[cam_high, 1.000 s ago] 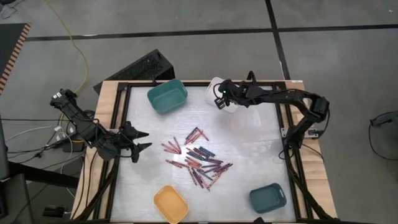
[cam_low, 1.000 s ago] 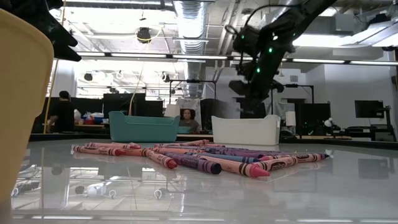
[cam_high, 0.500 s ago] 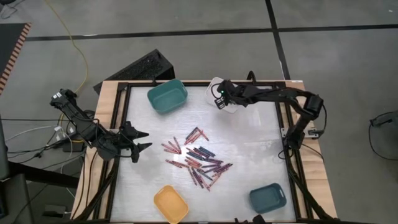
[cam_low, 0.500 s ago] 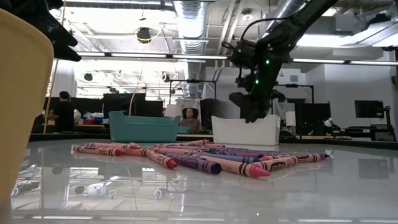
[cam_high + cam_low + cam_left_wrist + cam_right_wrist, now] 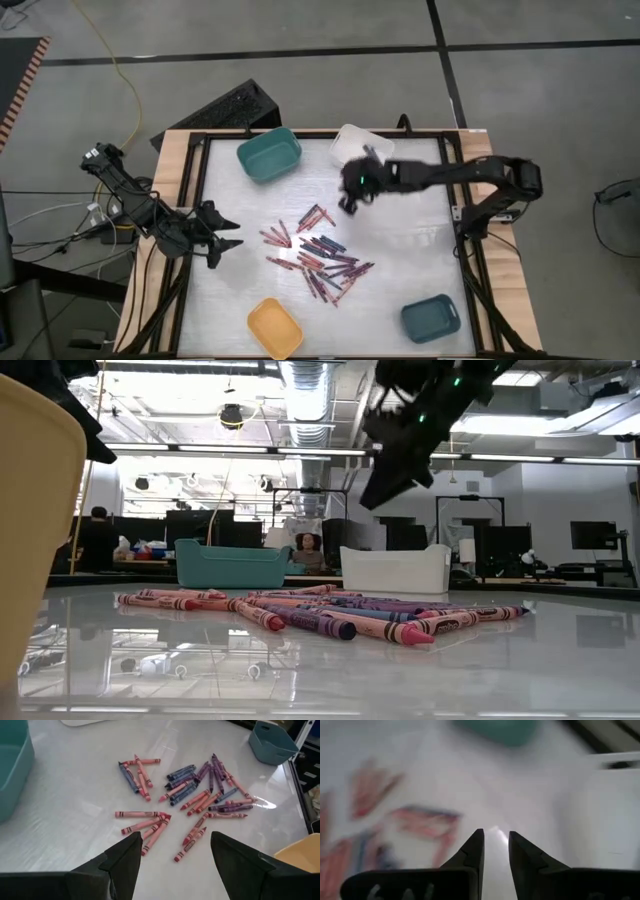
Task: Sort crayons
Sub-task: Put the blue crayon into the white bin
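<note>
The crayons (image 5: 320,255), red, pink and dark blue-purple sticks, lie scattered flat in a loose heap at the table's middle, and also show in the low view (image 5: 320,615) and the left wrist view (image 5: 190,795). My right gripper (image 5: 350,203) hangs in the air between the white bin (image 5: 358,143) and the heap. It slants down, and its fingers (image 5: 496,836) are slightly open with nothing between them. My left gripper (image 5: 226,236) waits at the table's left side, above the surface. It is open (image 5: 175,840) and faces the crayons.
A teal bin (image 5: 270,155) stands at the far left and the white bin beside it at the far middle. A yellow bin (image 5: 275,327) sits at the near edge and a blue bin (image 5: 431,318) at the near right. A dark frame (image 5: 470,250) borders the table.
My right gripper has left the spot over the white bin. It has swung toward the table's near side and a little leftward, nearer the crayon heap, rising and tipping as it went. My left gripper has turned slightly in place. The crayons have not moved.
</note>
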Tool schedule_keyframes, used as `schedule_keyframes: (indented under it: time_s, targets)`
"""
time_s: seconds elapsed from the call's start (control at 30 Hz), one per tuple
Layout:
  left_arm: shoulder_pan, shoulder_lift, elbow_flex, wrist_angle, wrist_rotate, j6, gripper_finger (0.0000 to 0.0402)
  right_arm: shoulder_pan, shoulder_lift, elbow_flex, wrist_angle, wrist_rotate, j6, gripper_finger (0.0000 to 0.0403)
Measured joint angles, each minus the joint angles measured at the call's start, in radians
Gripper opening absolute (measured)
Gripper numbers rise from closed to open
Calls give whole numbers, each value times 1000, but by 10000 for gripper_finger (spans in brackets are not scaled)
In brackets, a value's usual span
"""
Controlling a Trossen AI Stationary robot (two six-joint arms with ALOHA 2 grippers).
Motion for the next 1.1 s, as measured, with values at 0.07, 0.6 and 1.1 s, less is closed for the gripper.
schedule_keyframes:
  time_s: [0.07, 0.6, 1.1]
  targets:
    - [0, 0, 0, 0, -2, 1, 228, 83, 10, -1, -1, 4, 5, 84]
    - [0, 0, 0, 1, -81, 44, 228, 315, 256, -7, 113, 126, 77, 83]
    - [0, 0, 0, 5, -93, 40, 228, 322, 319, -7, 178, 108, 79, 83]
